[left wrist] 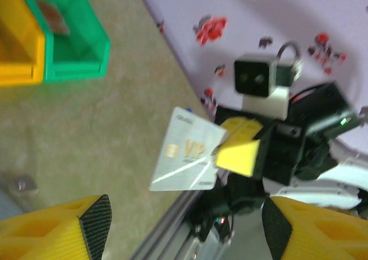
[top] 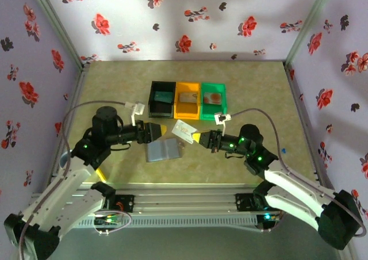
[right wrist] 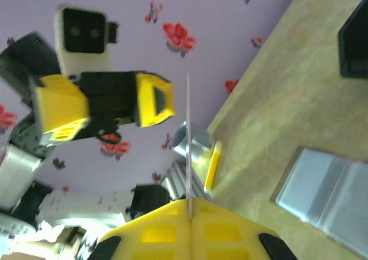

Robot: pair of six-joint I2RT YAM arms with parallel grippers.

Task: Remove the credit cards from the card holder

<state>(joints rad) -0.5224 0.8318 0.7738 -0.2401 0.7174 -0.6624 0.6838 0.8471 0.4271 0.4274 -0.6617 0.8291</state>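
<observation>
Card point(top: 184, 130) gripped in right gripper point(top: 198, 138).
Its long axis is projected ahead of the jaws toward the left gripper point(top: 161, 130), whose jaws are spread and empty; the holder point(top: 164, 150) is laid flat beneath both.

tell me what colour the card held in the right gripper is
The card is pale silvery white with gold VIP lettering and a gold chip. It shows best in the left wrist view.

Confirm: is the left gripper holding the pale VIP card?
No, the right gripper pinches the pale card at its edge, while the left gripper stands open, apart from it.
</observation>
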